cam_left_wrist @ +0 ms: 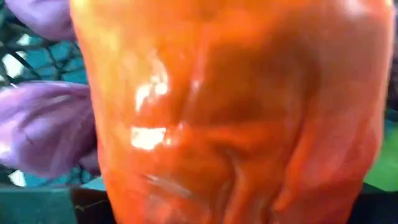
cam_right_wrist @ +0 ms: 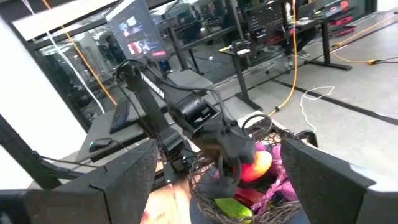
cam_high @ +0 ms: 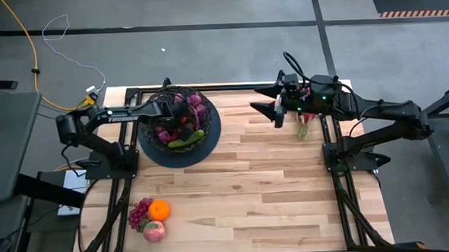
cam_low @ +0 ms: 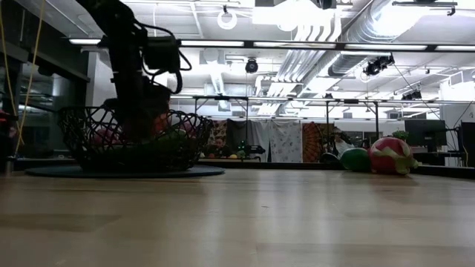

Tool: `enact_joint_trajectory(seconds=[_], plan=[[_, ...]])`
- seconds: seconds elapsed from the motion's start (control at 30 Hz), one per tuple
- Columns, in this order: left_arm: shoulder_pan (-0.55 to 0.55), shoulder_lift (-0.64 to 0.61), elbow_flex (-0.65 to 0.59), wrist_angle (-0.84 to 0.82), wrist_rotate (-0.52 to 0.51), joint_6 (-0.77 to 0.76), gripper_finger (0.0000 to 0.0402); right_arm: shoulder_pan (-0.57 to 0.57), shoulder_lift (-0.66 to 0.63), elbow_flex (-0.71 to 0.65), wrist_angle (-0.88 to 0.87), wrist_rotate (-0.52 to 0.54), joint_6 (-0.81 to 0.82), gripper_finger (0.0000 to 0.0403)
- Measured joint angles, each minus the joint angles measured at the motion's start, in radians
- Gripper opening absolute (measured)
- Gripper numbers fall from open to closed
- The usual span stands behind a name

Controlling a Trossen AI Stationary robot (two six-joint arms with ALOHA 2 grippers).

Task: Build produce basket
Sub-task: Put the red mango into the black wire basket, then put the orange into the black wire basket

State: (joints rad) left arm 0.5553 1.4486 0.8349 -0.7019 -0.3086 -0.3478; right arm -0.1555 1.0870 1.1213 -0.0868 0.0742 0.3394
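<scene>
The black wire basket (cam_high: 210, 136) stands at the table's far left, also in the low view (cam_low: 82, 137). It holds purple onions, a green cucumber (cam_high: 186, 141) and a red piece. My left gripper (cam_high: 180, 113) reaches down into the basket, shut on a red-orange bell pepper (cam_left_wrist: 230, 112) that fills the left wrist view. My right gripper (cam_high: 263, 109) hovers open and empty at the far right, pointing toward the basket; its fingers show spread in its own wrist view (cam_right_wrist: 217, 149). My left gripper holds the bell pepper (cam_right_wrist: 258, 164) at its finger ends, coming from above and slanting down into the basket. The bell pepper sits just above the onions and cucumber inside the rim. The bell pepper itself hides the fingers in the left wrist view, so the exact hold does not show.
A grape bunch (cam_high: 141, 212), an orange (cam_high: 159, 210) and a pink peach (cam_high: 154, 232) lie near the front left edge. A pink dragon fruit (cam_low: 390, 156) and a green piece (cam_low: 356, 159) lie at the far right, under my right arm (cam_high: 304, 126). The table's middle is bare wood.
</scene>
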Motion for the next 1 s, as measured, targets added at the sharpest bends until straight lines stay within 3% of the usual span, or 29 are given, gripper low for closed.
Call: enact_joint_trajectory(seconds=[0.13, 0.27, 0.53, 0.83, 1.0], plan=[[0.013, 0.034, 0.000, 0.016, -0.039, 0.003, 0.0235, 0.000, 0.000, 0.000, 0.000, 0.022, 0.000, 0.0330], [0.022, 0.042, 0.000, 0.025, -0.016, 0.021, 0.0241, 0.000, 0.000, 0.000, 0.000, 0.024, 0.000, 0.0330], [0.021, -0.011, 0.000, 0.010, 0.028, 0.067, 0.0304, 0.000, 0.000, 0.000, 0.000, 0.024, 0.000, 0.0330], [0.021, -0.189, 0.000, -0.035, 0.027, 0.069, 0.0330, 0.000, 0.000, 0.000, 0.000, 0.024, 0.000, 0.0330], [0.017, -0.369, 0.000, 0.025, 0.140, -0.074, 0.0330, 0.000, 0.000, 0.000, 0.000, 0.024, 0.000, 0.0330]])
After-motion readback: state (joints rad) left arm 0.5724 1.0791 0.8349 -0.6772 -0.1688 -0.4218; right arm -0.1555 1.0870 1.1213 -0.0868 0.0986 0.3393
